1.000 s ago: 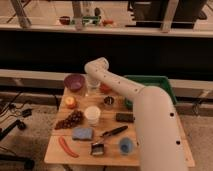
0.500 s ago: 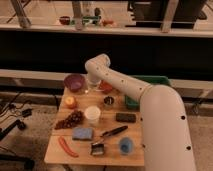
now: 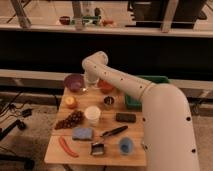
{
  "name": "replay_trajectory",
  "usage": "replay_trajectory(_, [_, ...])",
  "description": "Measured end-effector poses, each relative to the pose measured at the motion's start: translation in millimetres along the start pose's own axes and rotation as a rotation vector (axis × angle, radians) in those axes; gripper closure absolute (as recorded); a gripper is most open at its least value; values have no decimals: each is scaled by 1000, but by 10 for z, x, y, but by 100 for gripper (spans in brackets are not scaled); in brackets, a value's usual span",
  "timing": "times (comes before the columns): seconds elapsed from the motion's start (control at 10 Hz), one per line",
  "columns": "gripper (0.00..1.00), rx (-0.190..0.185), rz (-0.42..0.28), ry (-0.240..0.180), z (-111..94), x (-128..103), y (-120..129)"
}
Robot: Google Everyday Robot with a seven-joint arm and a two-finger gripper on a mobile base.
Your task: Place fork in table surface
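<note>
The table [image 3: 102, 151] is pretty packed; gripper [image 3: 90, 84] sits at the far edge, squeezed between the purple bowl [image 3: 75, 82] and orange bowl [image 3: 106, 86]; the arm [image 3: 150, 100] covers the whole right edge and most of the green tray [image 3: 156, 79]; bare wood is a strip between the orange [image 3: 70, 102] and the small can [image 3: 108, 101], plus the near left corner beside the red pepper [image 3: 67, 146]; cup [image 3: 92, 115] blocks the centre.

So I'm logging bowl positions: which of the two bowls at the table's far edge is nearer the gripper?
The purple bowl at the far left; the gripper hangs just right of it. The orange-red bowl sits further right, beyond the arm.
</note>
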Motion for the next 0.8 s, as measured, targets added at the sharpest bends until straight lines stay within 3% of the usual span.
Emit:
replay_trajectory(0.4, [91,3,-3,12,-36,-13,16])
replay_trajectory(0.8, [91,-37,23,22,231,95,94])
